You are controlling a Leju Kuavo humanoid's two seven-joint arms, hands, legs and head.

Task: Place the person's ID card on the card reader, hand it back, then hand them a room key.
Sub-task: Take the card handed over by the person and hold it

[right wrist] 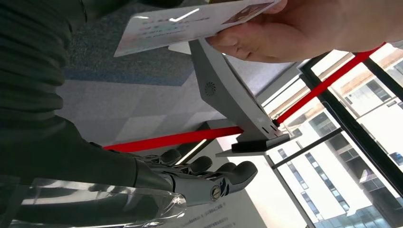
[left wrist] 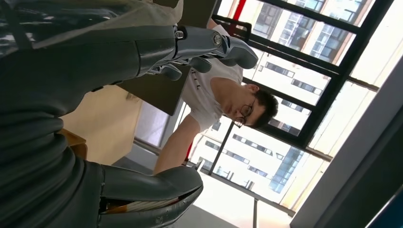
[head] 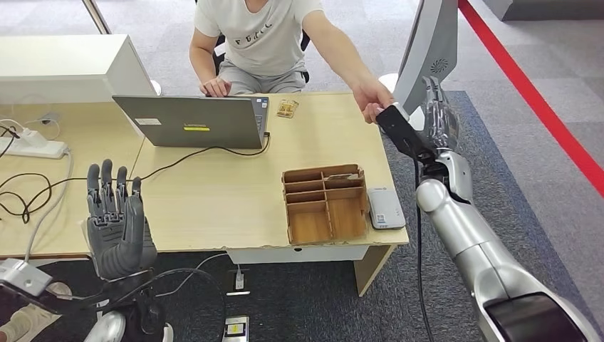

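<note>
A person across the desk holds out a pale ID card (right wrist: 190, 23) in their hand (right wrist: 290, 28), just beside my raised right hand (head: 438, 114). That hand's fingers (right wrist: 204, 175) are spread and hold nothing; the card is apart from them. In the head view the person's hand (head: 372, 100) is at the desk's far right corner, next to my black wrist unit. The grey card reader (head: 385, 208) lies flat on the desk's near right edge. My left hand (head: 114, 214) is upright at the near left edge, fingers (left wrist: 209, 47) straight and apart, holding nothing.
A wooden compartment tray (head: 325, 203) stands left of the reader. An open laptop (head: 192, 121) with cables, a small wooden item (head: 287, 108), a power strip (head: 32, 146) and a white box (head: 64, 68) occupy the desk. A white screen stand (head: 427, 50) rises behind my right hand.
</note>
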